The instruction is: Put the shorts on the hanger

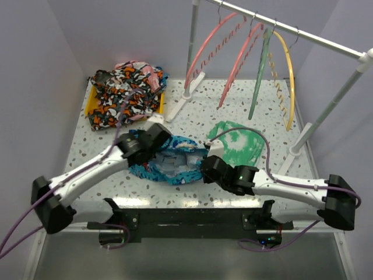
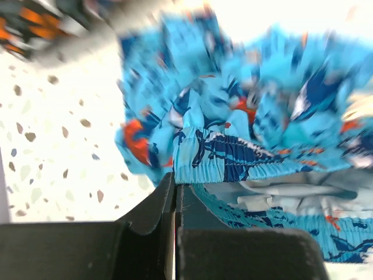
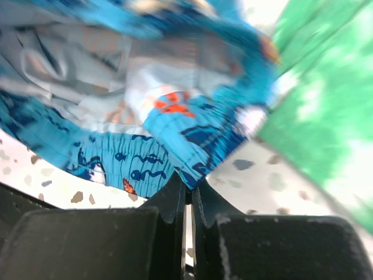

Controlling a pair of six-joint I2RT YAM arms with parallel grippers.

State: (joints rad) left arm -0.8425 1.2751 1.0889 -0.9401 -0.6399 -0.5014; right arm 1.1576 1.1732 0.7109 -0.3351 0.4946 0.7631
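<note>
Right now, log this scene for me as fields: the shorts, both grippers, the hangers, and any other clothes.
shorts: bunched on the table between the arms, not on a hanger
left gripper: shut on the shorts' left side
right gripper: shut on the shorts' right side
pink hangers: two, bare, on the rail
green hanger: on the rail
yellow hanger: on the rail
green cloth: on the table, right of the shorts
patterned garment: far left, on a yellow tray

the shorts (image 2: 250, 111) are blurred in both wrist views and cut off by the edges.
</note>
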